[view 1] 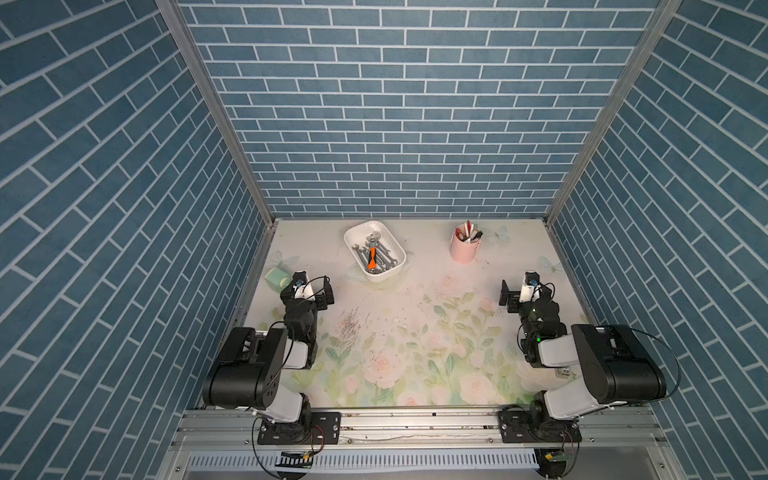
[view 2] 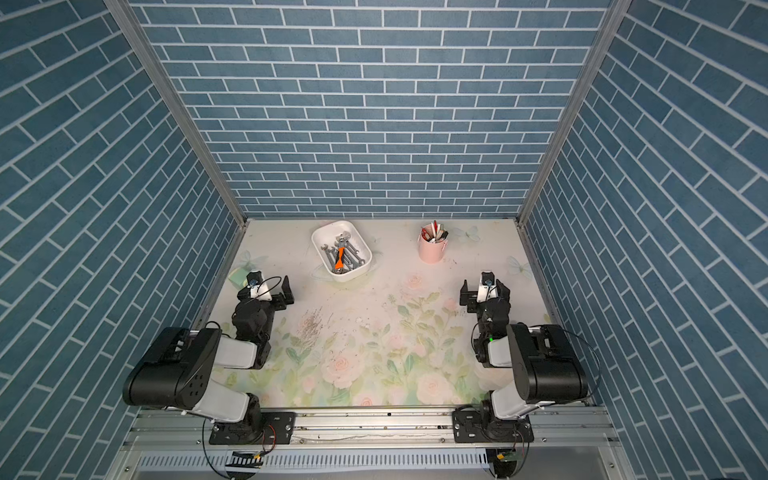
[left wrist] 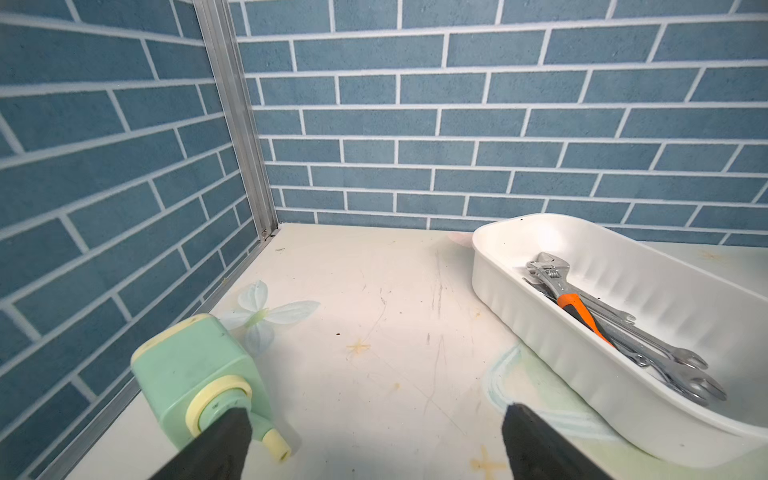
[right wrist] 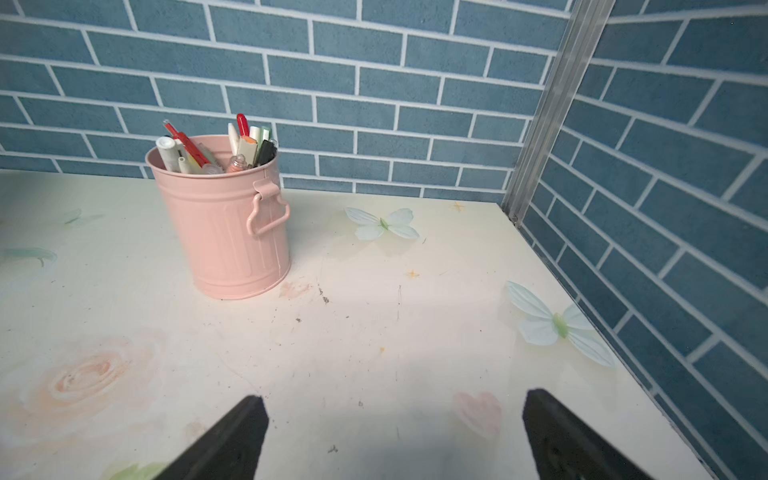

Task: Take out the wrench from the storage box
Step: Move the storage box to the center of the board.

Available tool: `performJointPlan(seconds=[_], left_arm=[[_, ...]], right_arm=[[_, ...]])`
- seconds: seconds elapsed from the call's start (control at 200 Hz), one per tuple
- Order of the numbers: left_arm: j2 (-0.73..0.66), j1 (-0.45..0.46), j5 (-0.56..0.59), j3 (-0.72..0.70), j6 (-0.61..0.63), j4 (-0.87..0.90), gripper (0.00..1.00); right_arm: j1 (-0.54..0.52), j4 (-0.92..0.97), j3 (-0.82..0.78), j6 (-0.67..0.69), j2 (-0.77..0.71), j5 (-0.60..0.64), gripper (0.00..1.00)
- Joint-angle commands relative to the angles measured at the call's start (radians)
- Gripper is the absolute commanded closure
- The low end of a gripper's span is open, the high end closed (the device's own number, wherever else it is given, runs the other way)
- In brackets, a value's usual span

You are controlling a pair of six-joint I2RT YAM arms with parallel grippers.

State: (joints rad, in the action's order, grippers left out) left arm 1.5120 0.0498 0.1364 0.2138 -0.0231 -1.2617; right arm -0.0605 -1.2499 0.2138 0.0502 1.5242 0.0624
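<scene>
Blue brick walls, floral table, and your orange-handled wrench is lying in the box on top of some spanners, back-left of the table. Your left gripper and right gripper both have jaws spread wide, holding nothing, well short of the box.
</scene>
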Motion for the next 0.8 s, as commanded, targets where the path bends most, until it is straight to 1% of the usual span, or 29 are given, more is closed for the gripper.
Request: performJointPlan(seconds=[0.0,0.515,0.59,0.645,0.705,0.74,0.795], left_arm=[[0.005,-0.007,0.002,-0.002,0.002,-0.018,0.0],[-0.001,-0.006,-0.005,-0.004,0.004,-0.016,0.0],[-0.059,-0.004,-0.041,0.056,0.02,0.14,0.0],[-0.108,0.001,-0.051,0.13,0.023,0.314,0.0],[-0.156,0.023,-0.033,0.196,0.016,0.451,0.0],[-0.176,0.037,-0.03,0.227,-0.007,0.501,0.0],[-0.207,0.058,-0.033,0.268,-0.045,0.571,0.0]], right_arm=[[0.005,-0.028,0.006,-0.009,0.007,-0.007,0.0],[0.007,-0.031,0.004,-0.011,0.004,-0.013,0.0],[0.008,0.078,0.043,-0.01,-0.043,-0.01,0.0],[0.007,0.254,0.111,-0.012,-0.093,0.011,0.0],[0.008,0.416,0.187,-0.033,-0.124,0.045,0.0],[0.007,0.47,0.214,-0.045,-0.142,0.043,0.0],[0.007,0.505,0.227,-0.063,-0.184,0.013,0.0]])
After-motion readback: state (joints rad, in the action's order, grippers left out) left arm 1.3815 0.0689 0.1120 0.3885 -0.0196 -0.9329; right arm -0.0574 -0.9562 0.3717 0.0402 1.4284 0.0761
